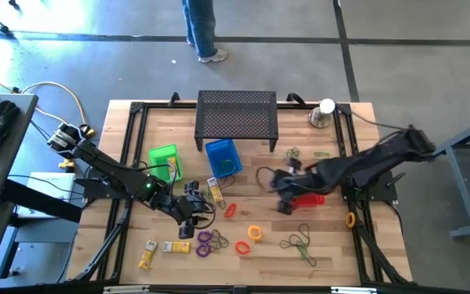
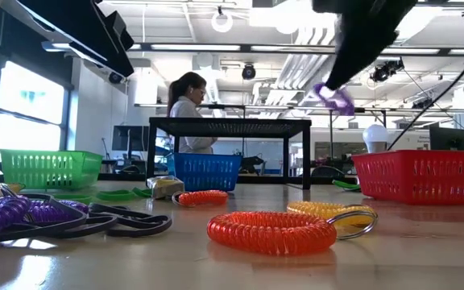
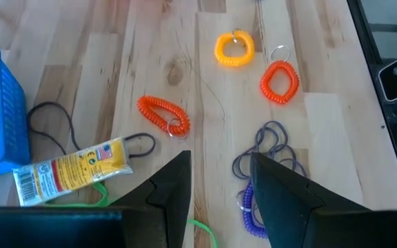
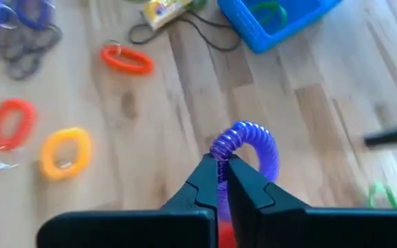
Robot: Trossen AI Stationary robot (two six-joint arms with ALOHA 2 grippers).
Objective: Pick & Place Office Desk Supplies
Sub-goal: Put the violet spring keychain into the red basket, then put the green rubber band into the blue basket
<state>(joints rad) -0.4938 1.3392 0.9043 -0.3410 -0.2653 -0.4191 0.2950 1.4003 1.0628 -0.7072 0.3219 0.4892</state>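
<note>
Purple coil, seemingly hand-held.

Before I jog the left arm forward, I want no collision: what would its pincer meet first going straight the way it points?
Probably bare wooden table. The open left pincer aims between the orange coiled loop and the thin dark purple bands. Farther on lies the yellow coiled loop, though depth is unclear.

Blue basket between green basket and red basket
</note>
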